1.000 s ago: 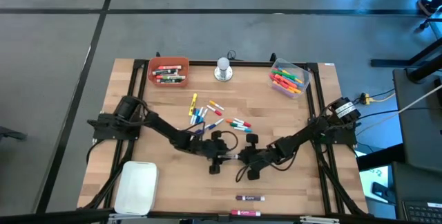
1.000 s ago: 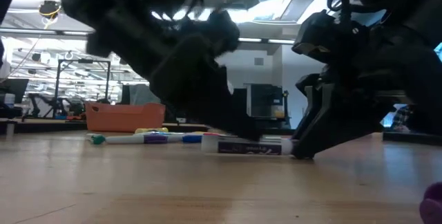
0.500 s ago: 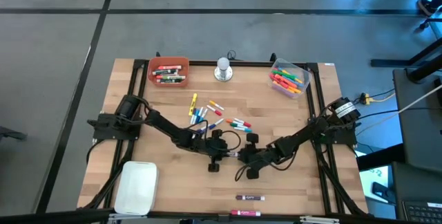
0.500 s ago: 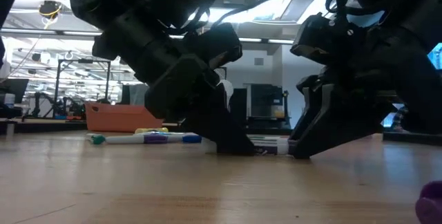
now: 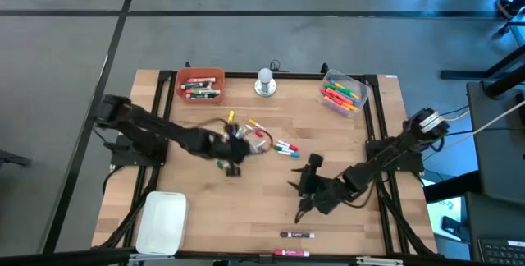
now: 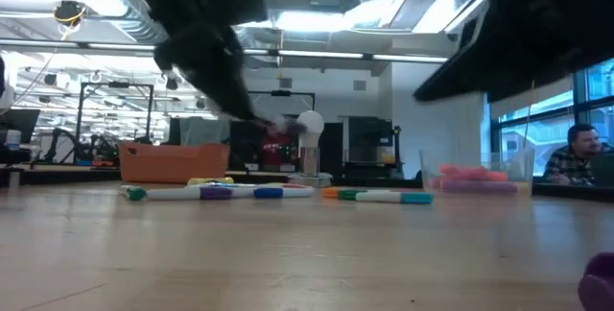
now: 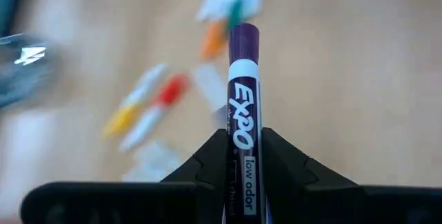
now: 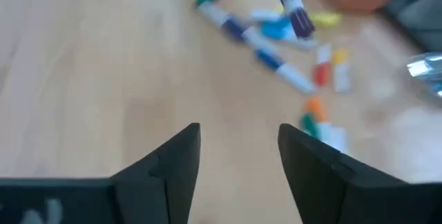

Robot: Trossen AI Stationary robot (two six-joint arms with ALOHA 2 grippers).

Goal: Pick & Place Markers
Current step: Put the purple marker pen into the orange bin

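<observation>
While the orange plastic bin (image 5: 200,84) at the back left of the wooden bench (image 5: 172,176) already holds several markers, the left claw (image 5: 232,145) grips a purple-capped white marker (image 7: 242,99) above the loose scatter of coloured markers (image 5: 261,139) at bench centre. Right of it, the right claw (image 5: 310,185) hangs low with jaws apart, empty. Further right, the clear plastic tray (image 5: 343,92) is partly filled; judged from this, sorting is roughly midway, the centre scatter and two front-edge markers (image 5: 296,235) remaining.

Overhead view straight down, low view level across the table (image 5: 344,147), wrist cameras close above the same loose markers (image 5: 283,146).
</observation>
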